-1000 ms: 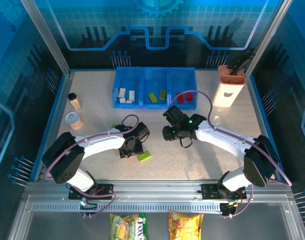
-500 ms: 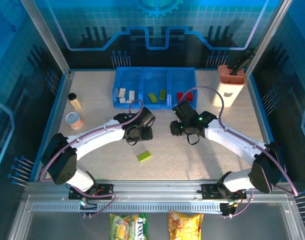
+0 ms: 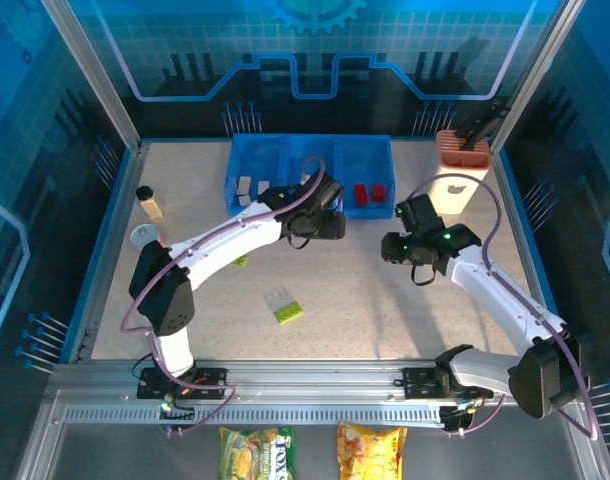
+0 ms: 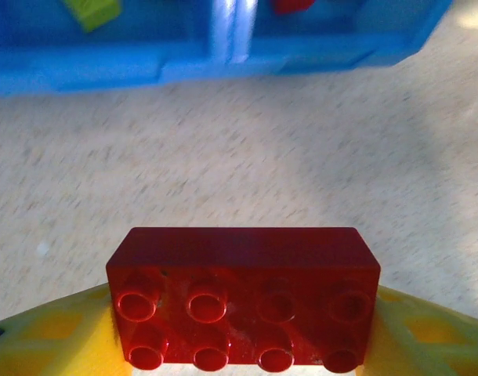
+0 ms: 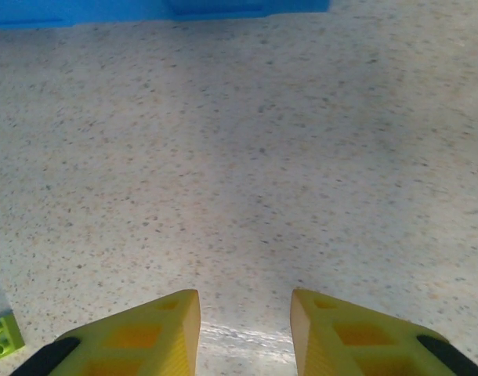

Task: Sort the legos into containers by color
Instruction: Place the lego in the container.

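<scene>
L jaws pinch a red lego [image 4: 243, 294] by its short ends, long axis 9–3 across them, just short of the blue tray's [image 4: 106, 66] near wall. The red compartment [image 3: 367, 160] lies at approx. 1 o'clock from the jaws, past the divider, and the L arm [image 3: 225, 238] is nearer it. R jaws are part-spread, nothing btwn, over bare worktop [image 5: 247, 157]. A green lego [image 3: 288, 312] lies loose at 6 o'clock of the tray. Vs 1 s ago: L arm swung from beside that green lego up to the tray; R arm [image 3: 495, 290] pulled back toward 3 o'clock.
</scene>
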`<act>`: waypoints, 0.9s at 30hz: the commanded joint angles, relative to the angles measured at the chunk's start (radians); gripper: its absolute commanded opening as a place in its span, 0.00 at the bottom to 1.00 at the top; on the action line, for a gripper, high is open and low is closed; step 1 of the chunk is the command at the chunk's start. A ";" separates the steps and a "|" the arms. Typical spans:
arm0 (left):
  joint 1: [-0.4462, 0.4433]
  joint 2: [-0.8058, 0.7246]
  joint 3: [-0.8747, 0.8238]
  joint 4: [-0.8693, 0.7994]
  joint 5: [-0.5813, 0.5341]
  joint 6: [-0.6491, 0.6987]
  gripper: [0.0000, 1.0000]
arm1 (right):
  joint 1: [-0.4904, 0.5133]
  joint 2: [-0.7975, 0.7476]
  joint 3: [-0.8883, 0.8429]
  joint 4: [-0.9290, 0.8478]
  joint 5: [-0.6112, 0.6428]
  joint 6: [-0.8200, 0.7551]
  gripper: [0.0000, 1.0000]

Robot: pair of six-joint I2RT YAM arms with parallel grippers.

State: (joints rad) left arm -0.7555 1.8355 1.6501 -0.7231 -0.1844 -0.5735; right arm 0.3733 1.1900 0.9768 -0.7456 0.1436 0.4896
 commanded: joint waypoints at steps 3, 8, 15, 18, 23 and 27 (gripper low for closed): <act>0.008 0.120 0.189 0.047 0.057 0.128 0.59 | -0.097 -0.060 -0.022 -0.061 -0.048 -0.044 0.37; 0.007 0.229 0.327 0.121 0.072 0.176 0.59 | -0.137 -0.097 -0.031 -0.083 -0.056 -0.051 0.37; 0.008 0.379 0.481 0.177 0.020 0.211 0.59 | -0.144 -0.110 -0.032 -0.088 -0.060 -0.043 0.37; 0.008 0.442 0.546 0.182 -0.022 0.217 0.59 | -0.143 -0.112 -0.030 -0.090 -0.056 -0.041 0.37; 0.020 0.548 0.660 0.185 -0.092 0.228 0.60 | -0.144 -0.125 -0.028 -0.099 -0.059 -0.036 0.37; 0.045 0.613 0.715 0.218 -0.150 0.220 0.61 | -0.145 -0.142 -0.036 -0.106 -0.061 -0.027 0.37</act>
State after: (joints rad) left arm -0.7357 2.4107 2.3077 -0.5430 -0.2596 -0.3656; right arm 0.2409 1.0748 0.9543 -0.8230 0.0959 0.4545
